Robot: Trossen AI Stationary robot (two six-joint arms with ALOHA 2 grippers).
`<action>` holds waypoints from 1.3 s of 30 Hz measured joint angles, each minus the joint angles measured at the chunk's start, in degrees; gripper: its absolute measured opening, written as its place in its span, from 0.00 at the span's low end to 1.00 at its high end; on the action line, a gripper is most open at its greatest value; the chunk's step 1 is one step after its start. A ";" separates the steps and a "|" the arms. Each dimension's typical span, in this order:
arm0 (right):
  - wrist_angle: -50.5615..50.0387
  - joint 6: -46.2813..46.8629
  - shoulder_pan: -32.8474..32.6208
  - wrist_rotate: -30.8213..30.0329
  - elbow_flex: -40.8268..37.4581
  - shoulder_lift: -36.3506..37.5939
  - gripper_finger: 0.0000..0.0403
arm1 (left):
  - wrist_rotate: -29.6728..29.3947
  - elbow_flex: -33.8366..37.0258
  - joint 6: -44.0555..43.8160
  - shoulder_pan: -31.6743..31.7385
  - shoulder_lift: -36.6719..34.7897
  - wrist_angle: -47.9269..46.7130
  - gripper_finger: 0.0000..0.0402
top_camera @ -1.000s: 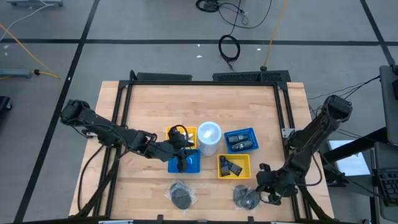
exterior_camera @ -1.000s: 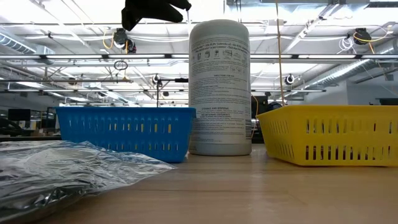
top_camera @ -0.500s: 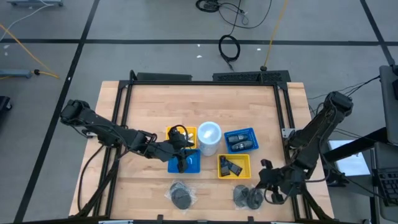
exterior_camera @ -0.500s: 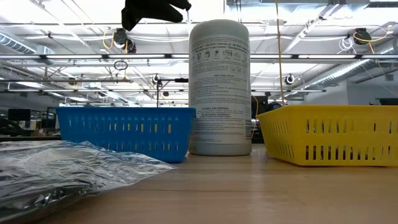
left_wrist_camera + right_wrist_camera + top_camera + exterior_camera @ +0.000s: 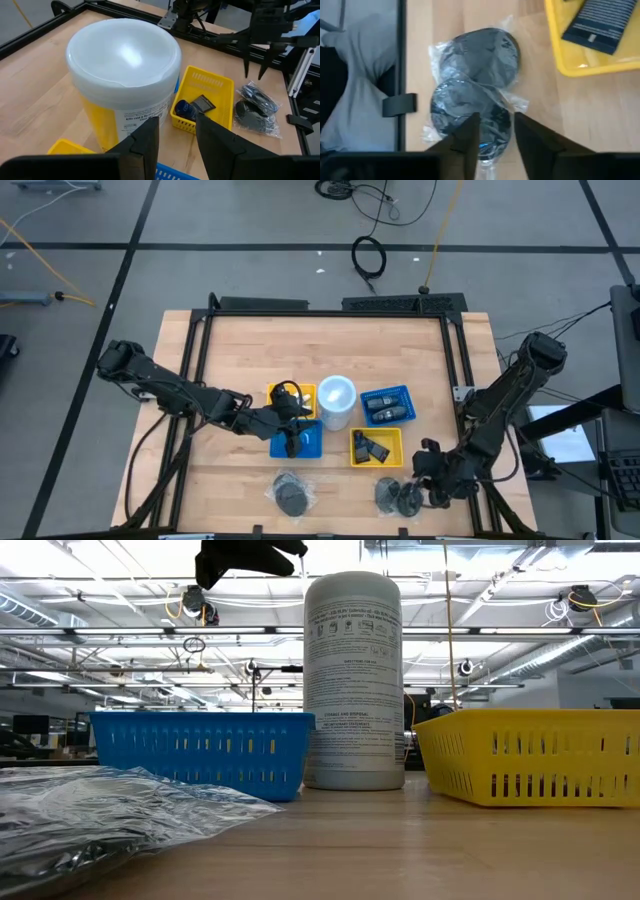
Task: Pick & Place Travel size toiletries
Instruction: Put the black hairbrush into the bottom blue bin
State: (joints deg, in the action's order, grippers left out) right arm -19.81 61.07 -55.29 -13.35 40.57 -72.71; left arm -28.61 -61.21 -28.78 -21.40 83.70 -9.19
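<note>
Below right tool (image 5: pixel 492 132), wrapped dark round pieces (image 5: pixel 475 95), apparently ungripped

Four baskets — two blue (image 5: pixel 387 406), two yellow (image 5: pixel 376 446) — one white tub (image 5: pixel 336 400), two wrapped bundles (image 5: pixel 291 494).

Wooden bench on a grey workshop floor

The light wood bench (image 5: pixel 300 345), edged by a black frame (image 5: pixel 330 305), stands on a grey floor (image 5: pixel 250 220) crossed by dark lines. A coiled black cable (image 5: pixel 368 256) lies at 12 o'clock, a yellow cable (image 5: pixel 40 255) at 10. The low view shows white ceiling trusses (image 5: pixel 480 630) with bright lights.
</note>
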 joint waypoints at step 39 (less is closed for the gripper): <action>35.82 5.57 2.03 1.03 -18.99 -4.94 0.63 | 0.00 0.00 0.09 0.01 0.00 0.00 0.32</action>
State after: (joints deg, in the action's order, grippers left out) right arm 16.00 66.64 -53.25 -12.32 21.58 -77.65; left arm -28.60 -61.21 -28.69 -21.39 83.70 -9.19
